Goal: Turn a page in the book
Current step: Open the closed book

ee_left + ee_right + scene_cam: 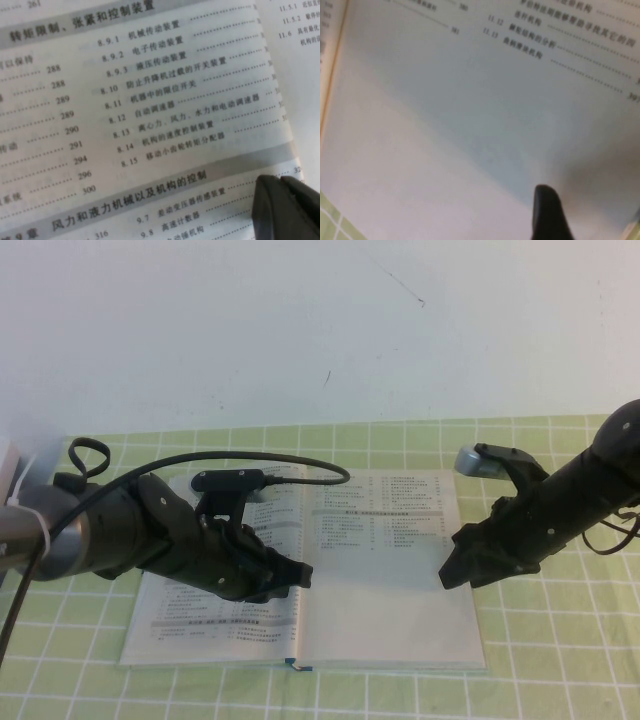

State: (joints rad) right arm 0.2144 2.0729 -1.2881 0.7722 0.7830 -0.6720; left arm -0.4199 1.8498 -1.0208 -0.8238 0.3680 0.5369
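Thin white paper: the page light, floppy, tear-prone; lies flat just below right hand, spread, holding nothing. Best pinched at outer edge. Left hand pressing the book on desk, grip unclear.

Green checked tablecloth, white wall

My high camera looks down from my own side at the counter and the whole open book. Each wrist camera sits very near the paper: the left faces the left-hand printed leaf, the right faces the page on the right-hand side.
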